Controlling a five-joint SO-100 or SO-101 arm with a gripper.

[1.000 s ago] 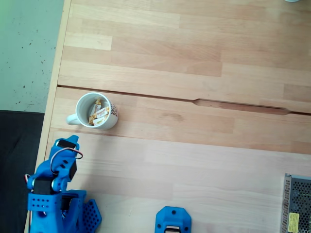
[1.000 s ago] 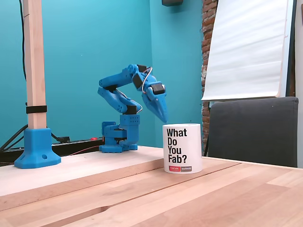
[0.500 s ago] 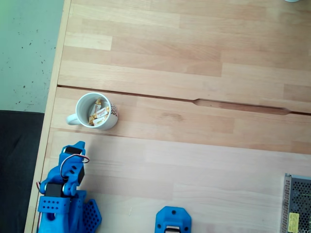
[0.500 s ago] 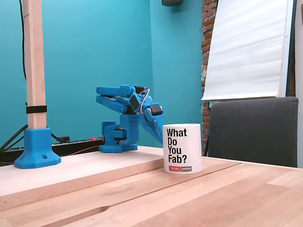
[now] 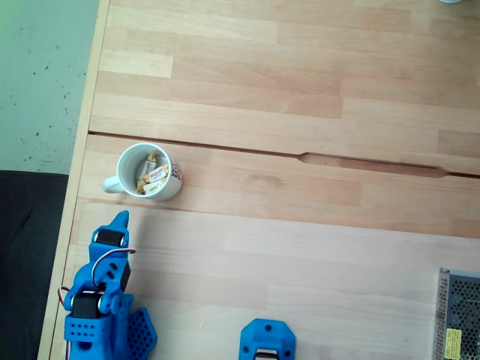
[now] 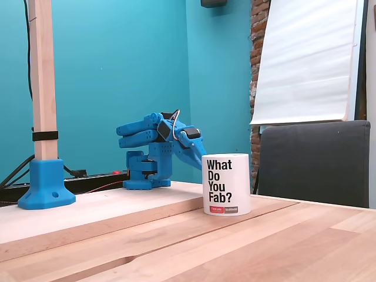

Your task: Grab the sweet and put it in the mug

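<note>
The white mug (image 5: pixel 177 174) stands near the table's left edge in the top-down fixed view, handle pointing left. Several wrapped sweets (image 5: pixel 154 175) with cream wrappers and gold ends lie inside it. In the side fixed view the mug (image 6: pixel 241 176) carries black lettering. My blue gripper (image 5: pixel 120 220) hangs just short of the mug, toward the arm's base, its fingers drawn to a single point and nothing visible between them. Seen from the side, the arm is folded low and the gripper (image 6: pixel 197 157) slopes down behind the mug's rim, which hides its tips.
A blue printed part (image 5: pixel 267 341) sits at the table's near edge and a perforated metal box (image 5: pixel 457 315) at the lower right. A groove (image 5: pixel 375 163) crosses the table. A wooden post in a blue foot (image 6: pixel 46 182) and a black chair (image 6: pixel 311 161) stand nearby.
The arm has folded down and back toward its base. The gripper has dropped from above the mug's rim to a low pose beside it. The mug and sweets have not moved.
</note>
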